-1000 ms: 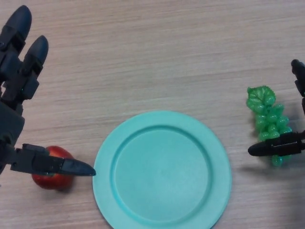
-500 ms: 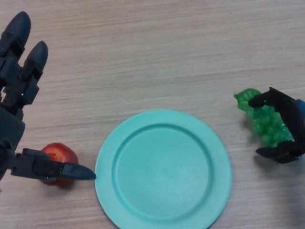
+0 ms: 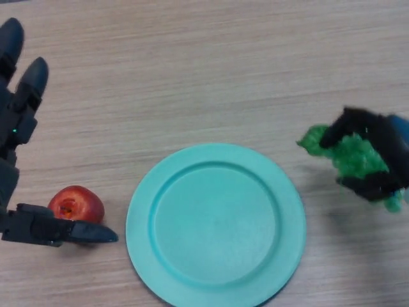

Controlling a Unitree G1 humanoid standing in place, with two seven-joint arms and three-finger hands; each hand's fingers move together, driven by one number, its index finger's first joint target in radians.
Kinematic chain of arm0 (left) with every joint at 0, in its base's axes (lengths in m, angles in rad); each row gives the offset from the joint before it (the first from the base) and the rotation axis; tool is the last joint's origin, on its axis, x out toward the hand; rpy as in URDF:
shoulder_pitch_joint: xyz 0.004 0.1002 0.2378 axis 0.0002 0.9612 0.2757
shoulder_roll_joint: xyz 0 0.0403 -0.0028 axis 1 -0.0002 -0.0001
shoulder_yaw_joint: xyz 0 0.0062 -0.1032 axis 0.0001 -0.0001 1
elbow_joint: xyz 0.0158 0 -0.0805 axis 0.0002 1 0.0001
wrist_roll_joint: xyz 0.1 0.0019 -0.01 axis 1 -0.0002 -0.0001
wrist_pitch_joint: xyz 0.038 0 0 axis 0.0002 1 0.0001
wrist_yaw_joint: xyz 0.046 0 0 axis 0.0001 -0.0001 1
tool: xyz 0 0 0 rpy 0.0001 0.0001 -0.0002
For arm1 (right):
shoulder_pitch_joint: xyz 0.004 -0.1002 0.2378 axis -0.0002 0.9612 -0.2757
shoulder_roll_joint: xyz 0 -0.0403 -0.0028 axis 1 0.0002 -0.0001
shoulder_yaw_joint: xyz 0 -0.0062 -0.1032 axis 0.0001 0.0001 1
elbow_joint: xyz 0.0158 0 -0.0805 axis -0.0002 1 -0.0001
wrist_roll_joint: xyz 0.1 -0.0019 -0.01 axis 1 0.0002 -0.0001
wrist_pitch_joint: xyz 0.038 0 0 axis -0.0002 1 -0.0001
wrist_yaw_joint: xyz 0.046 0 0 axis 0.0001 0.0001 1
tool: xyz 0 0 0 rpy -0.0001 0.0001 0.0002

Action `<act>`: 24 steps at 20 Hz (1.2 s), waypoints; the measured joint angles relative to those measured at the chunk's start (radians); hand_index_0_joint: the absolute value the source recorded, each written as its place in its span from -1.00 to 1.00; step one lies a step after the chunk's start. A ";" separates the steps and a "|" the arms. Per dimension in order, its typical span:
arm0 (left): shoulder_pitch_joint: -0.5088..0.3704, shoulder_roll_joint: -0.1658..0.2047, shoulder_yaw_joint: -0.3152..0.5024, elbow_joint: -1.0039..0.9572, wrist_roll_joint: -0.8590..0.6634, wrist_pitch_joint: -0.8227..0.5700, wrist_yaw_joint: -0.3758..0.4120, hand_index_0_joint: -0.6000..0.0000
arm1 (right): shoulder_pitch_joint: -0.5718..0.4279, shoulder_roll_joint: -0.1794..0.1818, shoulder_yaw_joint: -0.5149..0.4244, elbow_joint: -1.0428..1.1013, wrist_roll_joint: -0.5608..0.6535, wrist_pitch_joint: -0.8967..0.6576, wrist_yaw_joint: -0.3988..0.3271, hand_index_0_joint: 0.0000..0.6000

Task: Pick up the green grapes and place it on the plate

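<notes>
Our right hand (image 3: 377, 153) has its fingers and thumb curled round the green grapes (image 3: 348, 155) — dark fingers across the top of the bunch, the thumb beneath it, green showing between and at both ends. The bunch sits just beside the plate's right rim, apart from it; we cannot tell whether it touches the table (image 3: 211, 70).

Our left hand (image 3: 19, 160) is at the far left edge, fingers straight and spread, holding nothing; its thumb is held well above the table, in our view just below a red apple (image 3: 77, 204), which sits between that hand and the plate.

The teal plate (image 3: 216, 224) lies flat at the lower centre and holds nothing. Its lower rim nears the bottom of the view. Between its right rim and the grapes there is a narrow strip of bare wood — above the plate the wood runs open to the top edge.
</notes>
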State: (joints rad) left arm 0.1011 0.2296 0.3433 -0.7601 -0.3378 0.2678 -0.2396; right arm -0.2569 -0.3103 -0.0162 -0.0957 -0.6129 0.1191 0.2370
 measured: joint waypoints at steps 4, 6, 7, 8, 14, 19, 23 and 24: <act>-0.017 0.002 0.026 0.019 -0.050 -0.001 0.000 1.00 | -0.007 0.096 0.144 -0.261 0.054 0.273 0.118 1.00; -0.021 0.006 0.033 0.043 -0.071 -0.003 0.005 1.00 | -0.049 0.110 0.285 -0.375 0.151 0.469 0.117 1.00; -0.022 0.007 0.032 0.049 -0.078 -0.004 0.005 1.00 | -0.075 0.111 0.345 -0.401 0.152 0.513 0.117 1.00; -0.023 0.008 0.032 0.056 -0.079 -0.013 0.005 1.00 | -0.107 0.113 0.409 -0.438 0.203 0.565 0.101 1.00; -0.024 0.009 0.067 0.073 -0.079 -0.032 0.011 1.00 | -0.183 0.113 0.532 -0.379 0.140 0.577 0.017 -0.50; -0.021 0.009 0.068 0.088 -0.078 -0.048 0.012 1.00 | -0.193 0.111 0.511 -0.336 -0.057 0.432 0.038 -1.00; -0.020 0.009 0.066 0.083 -0.061 -0.048 0.012 1.00 | -0.130 0.113 0.414 -0.348 -0.052 0.373 0.112 -1.00; -0.021 0.009 0.066 0.080 -0.061 -0.048 0.012 1.00 | -0.100 0.115 0.341 -0.360 -0.047 0.361 0.117 -1.00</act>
State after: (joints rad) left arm 0.0796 0.2389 0.4097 -0.6801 -0.3991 0.2196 -0.2276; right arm -0.3568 -0.1957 0.3246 -0.4557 -0.6595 0.4802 0.3535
